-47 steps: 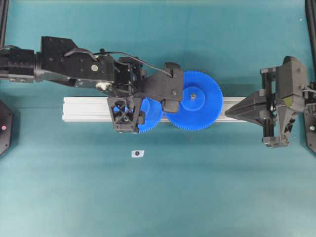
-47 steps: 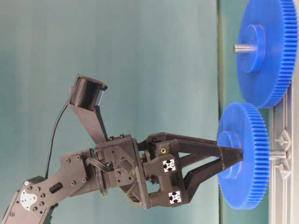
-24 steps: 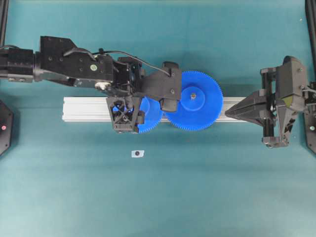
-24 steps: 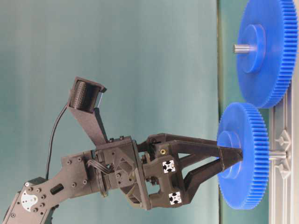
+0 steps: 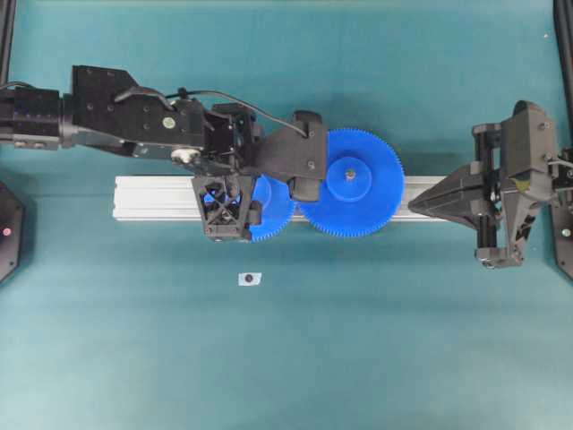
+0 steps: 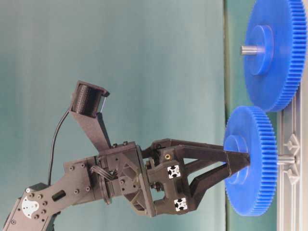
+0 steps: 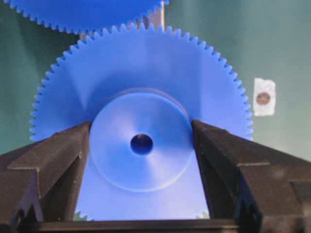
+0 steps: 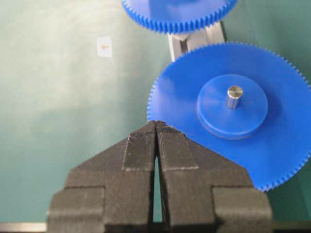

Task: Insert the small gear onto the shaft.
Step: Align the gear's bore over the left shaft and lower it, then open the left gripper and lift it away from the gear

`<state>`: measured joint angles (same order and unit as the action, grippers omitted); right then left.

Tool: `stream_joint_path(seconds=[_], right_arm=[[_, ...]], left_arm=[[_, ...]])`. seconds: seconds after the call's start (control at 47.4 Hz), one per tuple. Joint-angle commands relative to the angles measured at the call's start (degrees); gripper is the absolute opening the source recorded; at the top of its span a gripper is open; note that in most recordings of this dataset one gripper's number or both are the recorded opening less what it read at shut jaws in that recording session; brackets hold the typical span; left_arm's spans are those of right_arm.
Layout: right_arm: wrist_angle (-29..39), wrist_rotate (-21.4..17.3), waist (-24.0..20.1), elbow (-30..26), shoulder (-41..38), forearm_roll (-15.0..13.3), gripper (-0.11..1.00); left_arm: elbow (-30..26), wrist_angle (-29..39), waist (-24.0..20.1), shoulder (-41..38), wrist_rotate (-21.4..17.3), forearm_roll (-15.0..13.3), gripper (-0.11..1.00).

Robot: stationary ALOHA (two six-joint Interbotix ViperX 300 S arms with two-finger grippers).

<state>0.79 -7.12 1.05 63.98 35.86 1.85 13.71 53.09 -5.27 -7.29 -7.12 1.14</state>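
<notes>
Left gripper (image 7: 141,160): fingers (image 7: 58,160) set one on each side of the raised hub of the small gear (image 7: 146,73), touching it, so the hub is grasped between them; the centre hole faces the wrist camera and looks dark. Small gear: blue, finely toothed, sitting over the aluminium rail (image 5: 152,199) left of centre, its teeth not yet meeting those of the big gear (image 5: 358,193). In the table-level view the gripper (image 6: 238,166) reaches the small gear (image 6: 260,144) from the left, and a short silvery shaft (image 6: 285,159) shows behind the gear's back face, running to the rail (image 6: 291,144); the gear is not yet fully seated on it. Big gear (image 8: 272,145): blue, with a grey centre pin (image 8: 234,96), on the same rail just right of the small gear. Right gripper (image 8: 155,127): fingers pressed together at the tips, clenched on nothing, at the rail's right end, apart from the big gear. White tag (image 5: 250,279): small paper square with a dark dot, lying on the teal mat (image 5: 286,358) below the rail, near the small gear (image 5: 273,208).
</notes>
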Motion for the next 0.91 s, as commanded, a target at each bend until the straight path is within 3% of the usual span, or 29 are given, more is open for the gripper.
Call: stream_joint_path(seconds=[0.0, 0.084, 0.19, 0.359, 0.886], right_arm=[[-0.4, -1.1, 0.0, -0.5, 0.2, 0.1, 0.03], [-0.4, -1.6, 0.0, -0.6, 0.2, 0.1, 0.03], [-0.4, -1.8, -0.1, -0.5, 0.2, 0.1, 0.03], [-0.4, -1.8, -0.2, -0.5, 0.3, 0.1, 0.03], [-0.4, -1.8, -0.3, -0.4, 0.3, 0.1, 0.03]], left_arm=[[0.4, 0.9, -0.1, -0.4, 0.2, 0.2, 0.69], [0.4, 1.1, -0.1, -0.6, 0.4, 0.2, 0.73], [0.2, 1.1, -0.1, -0.5, 0.5, 0.1, 0.90], [-0.2, 1.0, -0.1, -0.2, 0.4, 0.1, 0.84], [-1.1, 0.7, 0.1, 1.3, 0.7, 0.1, 0.85]])
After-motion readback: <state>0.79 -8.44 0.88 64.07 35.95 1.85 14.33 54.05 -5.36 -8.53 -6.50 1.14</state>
